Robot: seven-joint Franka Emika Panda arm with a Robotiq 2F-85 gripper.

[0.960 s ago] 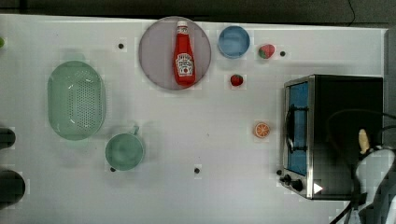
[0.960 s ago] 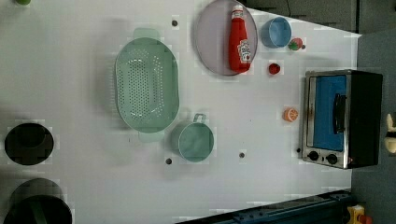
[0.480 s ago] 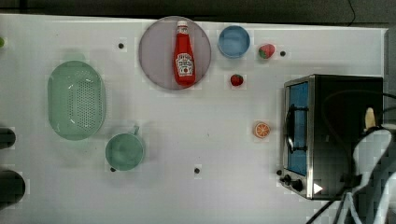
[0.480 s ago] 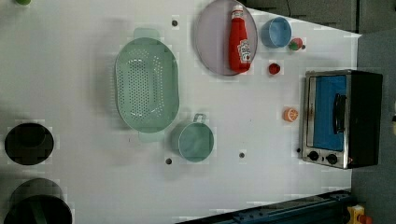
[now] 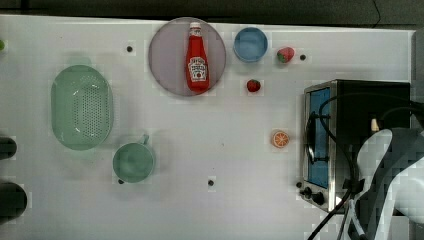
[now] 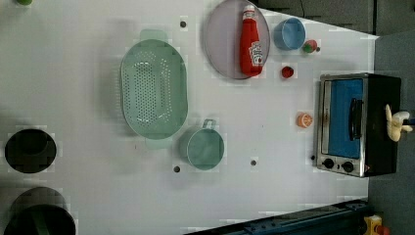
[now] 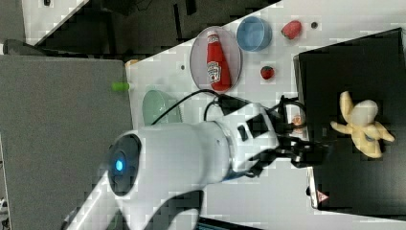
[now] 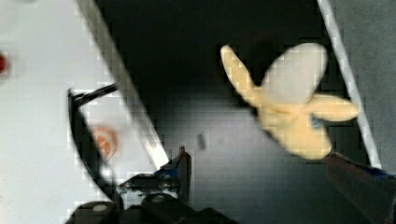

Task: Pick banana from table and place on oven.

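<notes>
On the oven's (image 7: 354,86) black top the peeled banana (image 7: 361,123) is lying free; in the wrist view the tool (image 8: 271,186) is hanging spread wide beside it, while the top view's arm is hiding most of it.

Half-peeled yellow banana (image 7: 362,124) flat on black oven (image 7: 354,62) top

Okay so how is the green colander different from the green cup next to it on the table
The colander is a big oval with a floor full of small holes; the cup is small, round and solid inside. The colander has a flat tab at each end, as the left view shows; the cup has one side handle. Both are the same pale green, sit open side up and apart on the white table.
</notes>
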